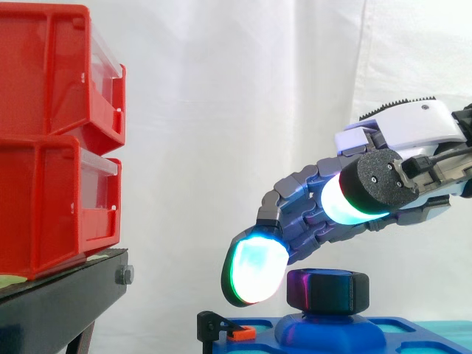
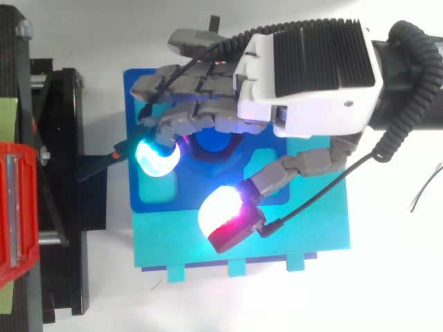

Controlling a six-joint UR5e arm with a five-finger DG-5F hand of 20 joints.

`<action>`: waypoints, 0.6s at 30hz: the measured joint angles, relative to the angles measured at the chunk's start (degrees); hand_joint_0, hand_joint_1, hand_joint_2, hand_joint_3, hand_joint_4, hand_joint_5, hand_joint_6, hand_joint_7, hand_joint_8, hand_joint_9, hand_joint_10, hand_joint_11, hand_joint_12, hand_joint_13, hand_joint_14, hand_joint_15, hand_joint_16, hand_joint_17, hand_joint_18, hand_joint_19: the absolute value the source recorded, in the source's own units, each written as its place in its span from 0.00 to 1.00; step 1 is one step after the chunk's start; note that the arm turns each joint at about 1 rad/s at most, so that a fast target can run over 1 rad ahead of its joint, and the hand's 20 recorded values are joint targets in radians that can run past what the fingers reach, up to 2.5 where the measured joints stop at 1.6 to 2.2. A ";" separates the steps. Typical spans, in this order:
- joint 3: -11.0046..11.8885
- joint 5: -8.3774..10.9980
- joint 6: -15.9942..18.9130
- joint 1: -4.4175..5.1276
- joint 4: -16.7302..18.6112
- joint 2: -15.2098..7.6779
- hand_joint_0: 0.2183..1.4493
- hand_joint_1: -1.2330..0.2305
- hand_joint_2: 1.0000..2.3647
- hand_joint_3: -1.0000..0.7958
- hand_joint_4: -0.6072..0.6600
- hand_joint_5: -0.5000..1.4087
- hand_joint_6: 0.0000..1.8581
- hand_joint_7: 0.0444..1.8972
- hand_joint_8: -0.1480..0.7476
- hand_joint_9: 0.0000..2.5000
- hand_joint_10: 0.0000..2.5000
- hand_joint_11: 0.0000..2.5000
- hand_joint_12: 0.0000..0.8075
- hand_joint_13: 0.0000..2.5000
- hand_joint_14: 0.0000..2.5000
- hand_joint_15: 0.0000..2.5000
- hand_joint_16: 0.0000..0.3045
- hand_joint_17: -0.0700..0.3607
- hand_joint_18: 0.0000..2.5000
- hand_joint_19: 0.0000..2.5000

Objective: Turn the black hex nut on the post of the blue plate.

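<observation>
As the arm comes in from the right, I see the hand poised over the blue plate, its fingers loosely spread and gently bent, holding nothing. The nut sits on the raised post in the middle of the plate, under the fingers. From the side, one cyan-green fingertip hangs just left of the nut at about its height. I seem to see a thin gap between them, but I cannot be sure they are apart. The thumb pad is higher, above the nut and clear of it. From above, the thumb reaches toward the near edge of the plate while the fingers point left and cover most of the nut. A teal sheet shows along the plate's near and right sides. A small orange clip sits at the plate's left edge. Well to the left, two red bins are stacked on a black stand.
</observation>
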 measured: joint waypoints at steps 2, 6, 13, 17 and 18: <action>0.00 -0.19 0.01 -0.16 -0.26 0.00 0.19 0.61 0.00 0.28 0.62 0.15 0.27 0.41 0.42 0.06 0.00 0.00 0.45 0.05 0.00 0.00 0.18 0.45 0.00 0.00; 0.00 -1.28 0.02 -0.68 -0.88 0.00 0.19 0.61 0.00 0.28 0.62 0.15 0.27 0.41 0.42 0.06 0.00 0.00 0.45 0.05 0.00 0.00 0.18 0.45 0.00 0.00; 0.00 -3.57 -0.05 -2.09 -1.35 0.00 0.19 0.61 0.00 0.28 0.62 0.15 0.27 0.41 0.42 0.06 0.00 0.00 0.45 0.05 0.00 0.00 0.18 0.45 0.00 0.00; 0.00 -4.58 -0.12 -2.88 -1.37 0.00 0.19 0.61 0.00 0.28 0.62 0.15 0.27 0.41 0.42 0.06 0.00 0.00 0.45 0.05 0.00 0.00 0.18 0.45 0.00 0.00; 0.00 -4.80 -0.13 -3.04 -1.38 0.00 0.19 0.61 0.00 0.28 0.62 0.15 0.27 0.41 0.42 0.06 0.00 0.00 0.45 0.05 0.00 0.00 0.18 0.45 0.00 0.00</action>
